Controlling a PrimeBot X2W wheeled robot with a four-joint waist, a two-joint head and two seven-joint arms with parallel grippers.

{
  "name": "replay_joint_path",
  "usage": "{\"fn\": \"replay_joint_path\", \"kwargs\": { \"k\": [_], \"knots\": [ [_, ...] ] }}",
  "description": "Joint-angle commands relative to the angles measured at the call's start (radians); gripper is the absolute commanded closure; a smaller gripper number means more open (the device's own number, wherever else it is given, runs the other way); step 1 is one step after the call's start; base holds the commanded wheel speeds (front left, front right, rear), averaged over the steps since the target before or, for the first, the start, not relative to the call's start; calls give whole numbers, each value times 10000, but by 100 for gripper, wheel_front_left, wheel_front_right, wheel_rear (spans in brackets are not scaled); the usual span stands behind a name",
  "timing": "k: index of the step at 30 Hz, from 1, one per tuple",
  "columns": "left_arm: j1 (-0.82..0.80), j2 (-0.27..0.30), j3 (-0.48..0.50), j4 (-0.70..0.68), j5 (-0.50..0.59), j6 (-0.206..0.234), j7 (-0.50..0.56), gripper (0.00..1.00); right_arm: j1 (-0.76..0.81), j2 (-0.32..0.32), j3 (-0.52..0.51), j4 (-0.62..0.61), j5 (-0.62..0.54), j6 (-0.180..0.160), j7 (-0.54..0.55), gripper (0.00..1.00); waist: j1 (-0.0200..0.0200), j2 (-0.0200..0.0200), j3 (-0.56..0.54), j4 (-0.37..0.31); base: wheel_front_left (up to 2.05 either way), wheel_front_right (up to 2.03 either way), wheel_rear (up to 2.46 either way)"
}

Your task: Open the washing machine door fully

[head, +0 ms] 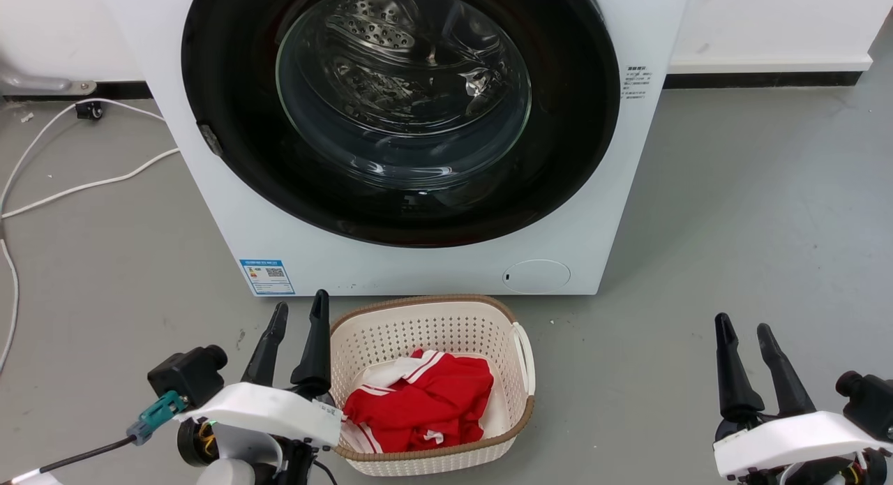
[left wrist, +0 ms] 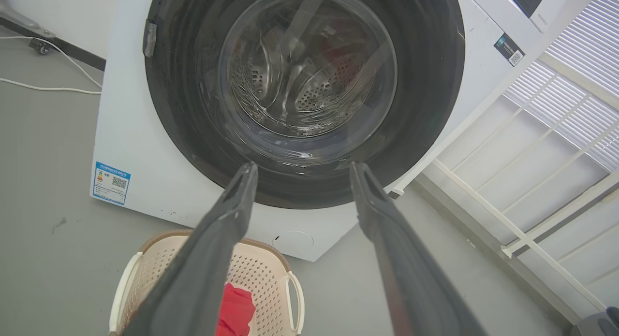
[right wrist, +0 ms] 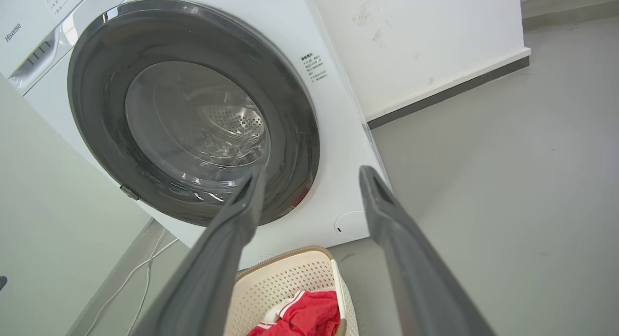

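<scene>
Left claw hovers spread and empty; right claw likewise, further off to the side; the washing machine door sits shut, ahead and above both; its small grey catch lies on the left rim, so the left arm looks nearer.

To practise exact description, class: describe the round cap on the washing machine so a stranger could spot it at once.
Find the white washing machine and look below its big black door. Low on the front, near the right corner, behind the basket, sits the cap. Unlike the blue rectangular label at the other corner, it is round, white and plain.
</scene>
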Motion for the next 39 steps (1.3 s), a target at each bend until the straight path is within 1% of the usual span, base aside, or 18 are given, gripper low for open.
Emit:
{"fn": "replay_joint_path", "kwargs": {
  "k": [1,22,39],
  "knots": [
    [-99,25,-34,-82,261,21,-104,0,-57,5,22,-143,-266,0,-107,0,0,0,3,6,0,0,0],
    [-162,23,-320,6,2383,183,-622,0,168,21,130,-451,-2477,-1,-507,0,0,0,35,87,0,0,0],
    [-215,21,-422,147,3760,339,-986,0,364,32,78,-516,-3839,-1,-624,0,0,0,114,121,0,0,0]
  ]
}}
